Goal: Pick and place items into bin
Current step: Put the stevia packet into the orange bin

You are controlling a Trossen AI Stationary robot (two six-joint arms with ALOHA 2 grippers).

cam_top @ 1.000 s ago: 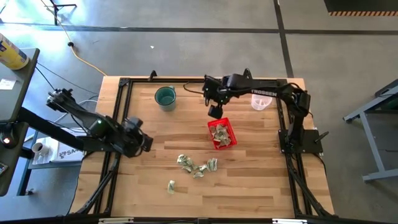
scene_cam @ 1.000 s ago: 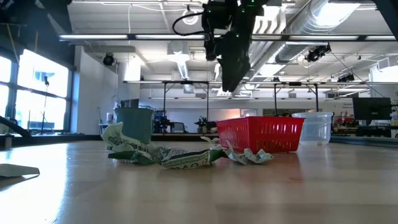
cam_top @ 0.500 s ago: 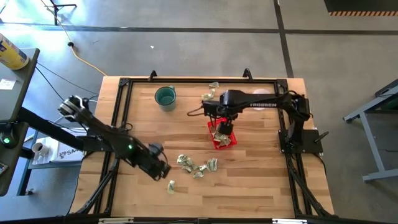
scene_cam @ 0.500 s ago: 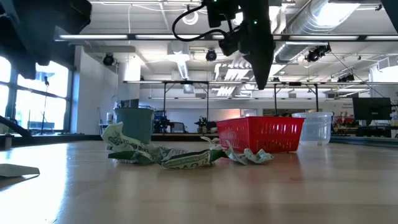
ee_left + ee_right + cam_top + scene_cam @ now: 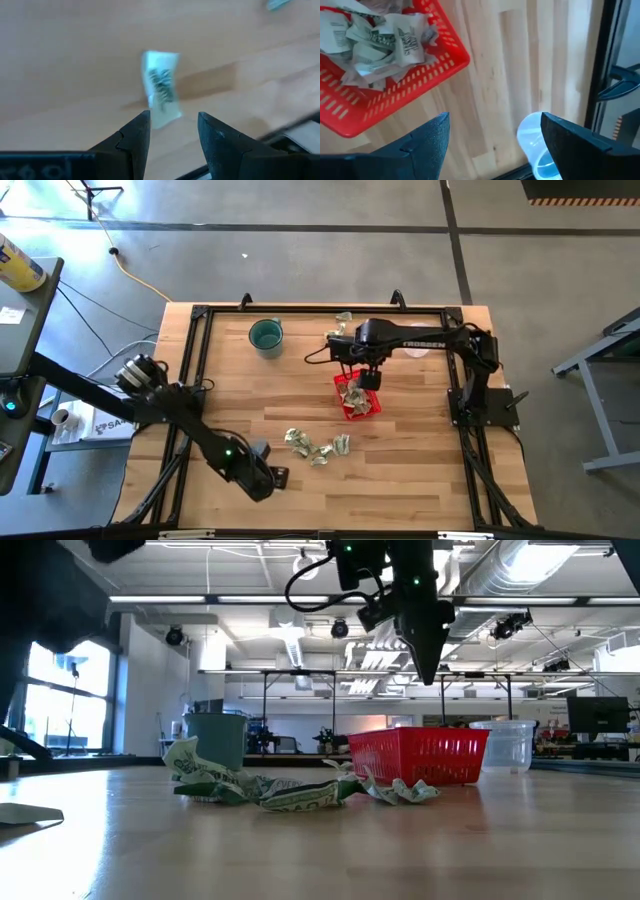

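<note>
High view: left gripper (image 5: 275, 477) is down at the near-left part of the table, over the stray crumpled pale green-and-white wrapper piece that lies apart from the main cluster of wrapper pieces (image 5: 315, 447); the arm hides that piece here. Right gripper (image 5: 368, 379) hangs over the small red perforated plastic basket (image 5: 367, 408), which already holds several pieces. Teal green cup (image 5: 266, 336) sits far left, well clear.

Low view: cluster (image 5: 262, 788) lies in front of the basket (image 5: 418, 757), clear plastic cup (image 5: 506, 745) just beside it. Right arm hangs above the basket; its jaws can't be read from here.

Left wrist view: fingers (image 5: 136, 135) spread, nothing held, the stray wrapper piece (image 5: 161, 88) ahead of the gap, slightly off toward one finger. Judgement: centre the gap on it, drop until the tips nearly touch wood, then close — it's thin and light, easy to push away.

Right wrist view: fingers (image 5: 429, 137) wide apart, empty, basket (image 5: 451, 61) with its pile below. Judgement: the right arm should stay clear of the left's path in.
</note>
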